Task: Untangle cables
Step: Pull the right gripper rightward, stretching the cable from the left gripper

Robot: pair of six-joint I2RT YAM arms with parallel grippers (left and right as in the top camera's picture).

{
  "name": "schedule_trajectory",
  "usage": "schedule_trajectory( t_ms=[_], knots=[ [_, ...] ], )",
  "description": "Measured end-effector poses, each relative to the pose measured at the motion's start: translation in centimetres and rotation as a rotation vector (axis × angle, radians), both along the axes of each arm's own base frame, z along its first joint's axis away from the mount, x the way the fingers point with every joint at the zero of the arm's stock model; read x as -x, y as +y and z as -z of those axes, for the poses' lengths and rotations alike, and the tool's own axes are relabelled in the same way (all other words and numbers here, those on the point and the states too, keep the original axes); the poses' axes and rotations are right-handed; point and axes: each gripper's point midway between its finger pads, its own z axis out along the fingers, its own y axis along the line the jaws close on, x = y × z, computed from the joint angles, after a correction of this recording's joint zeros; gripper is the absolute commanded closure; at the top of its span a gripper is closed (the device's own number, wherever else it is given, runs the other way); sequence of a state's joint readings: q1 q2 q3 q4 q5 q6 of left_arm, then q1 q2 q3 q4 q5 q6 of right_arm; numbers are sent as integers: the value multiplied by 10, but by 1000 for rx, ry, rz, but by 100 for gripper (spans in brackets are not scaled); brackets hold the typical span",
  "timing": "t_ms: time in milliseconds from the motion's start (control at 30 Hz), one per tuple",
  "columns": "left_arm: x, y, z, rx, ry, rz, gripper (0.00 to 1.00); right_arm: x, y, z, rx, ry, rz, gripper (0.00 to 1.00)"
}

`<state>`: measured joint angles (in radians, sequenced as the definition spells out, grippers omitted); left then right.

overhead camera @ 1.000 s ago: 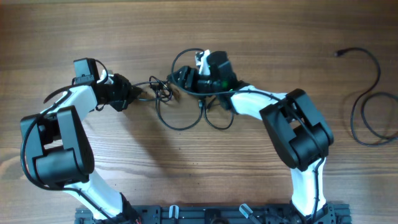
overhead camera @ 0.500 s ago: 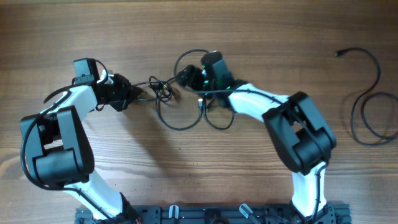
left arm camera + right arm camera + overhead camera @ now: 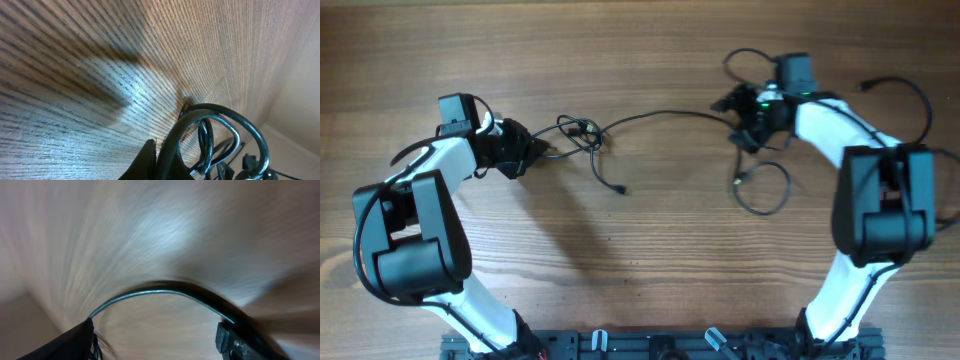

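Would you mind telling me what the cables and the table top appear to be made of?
The cables: a smooth black sheath, probably rubber or plastic; in the left wrist view a loop catches a glossy highlight and curves freely. The table: wood or a wood-look laminate, judging by its fine brown grain lines.

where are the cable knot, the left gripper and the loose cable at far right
cable knot [image 3: 578, 129], overhead view, on the tangled middle
left gripper [image 3: 542, 149], overhead view, between its fingertips
loose cable [image 3: 920, 95], overhead view, on its upper curve
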<state>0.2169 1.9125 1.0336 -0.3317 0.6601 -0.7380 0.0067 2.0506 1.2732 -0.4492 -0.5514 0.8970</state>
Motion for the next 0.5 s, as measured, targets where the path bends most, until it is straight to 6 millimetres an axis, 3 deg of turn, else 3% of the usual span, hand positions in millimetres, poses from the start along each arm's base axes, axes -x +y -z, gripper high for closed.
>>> schedule_trajectory(
  t_ms=[100, 167, 300, 367, 500],
  knots=[
    [0, 0, 0, 0, 0, 0, 92, 13, -36, 1, -42, 86, 83, 17],
    [0, 0, 0, 0, 0, 0, 92, 16, -46, 1, -58, 101, 99, 17],
    [0, 0, 0, 0, 0, 0, 92, 20, -46, -1, -62, 61, 24, 16],
    [0, 0, 0, 0, 0, 0, 92, 20, -45, -2, -67, 36, -16, 2],
    [0, 0, 0, 0, 0, 0, 91, 28, -36, -10, -35, -12, -104, 0]
  ],
)
